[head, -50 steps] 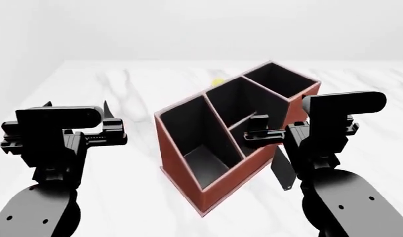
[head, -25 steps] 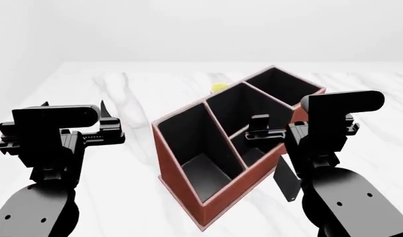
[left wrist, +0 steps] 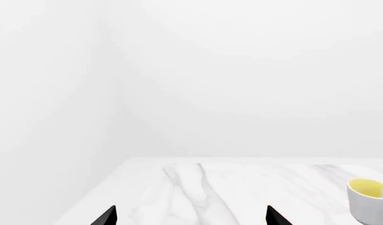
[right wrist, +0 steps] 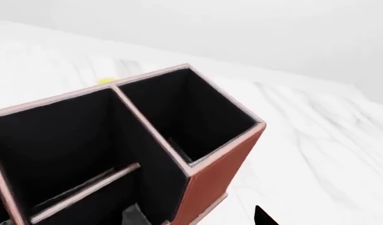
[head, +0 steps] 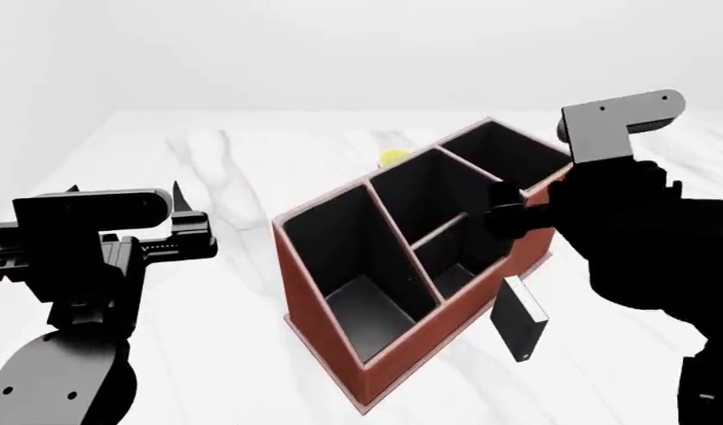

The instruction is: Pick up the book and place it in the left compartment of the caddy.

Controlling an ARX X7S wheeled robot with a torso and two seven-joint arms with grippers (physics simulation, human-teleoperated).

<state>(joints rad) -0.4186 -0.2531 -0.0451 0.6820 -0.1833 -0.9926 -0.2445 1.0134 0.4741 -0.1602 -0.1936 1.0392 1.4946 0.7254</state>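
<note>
The reddish-brown caddy [head: 397,341] stands at an angle in the middle of the marble table. Its long left compartment [head: 344,257] is nearest me and holds nothing. The black book [head: 517,320] stands on end on the table against the caddy's right outer wall. My right gripper [head: 500,215] is open and empty, above the caddy's right wall and higher than the book. In the right wrist view its tips [right wrist: 198,218] straddle that wall beside the small end bin [right wrist: 185,117]. My left gripper [head: 190,226] is open and empty, left of the caddy; its tips [left wrist: 191,218] are wide apart.
A white cup [left wrist: 369,200] with yellow inside stands behind the caddy; its yellow top [head: 393,158] shows just over the far rim. The white marble table [head: 220,336] runs to a far edge against a plain white wall.
My right arm has lifted and turned, its wrist now higher and further right, so the book shows more fully. My left arm has shifted slightly left.
</note>
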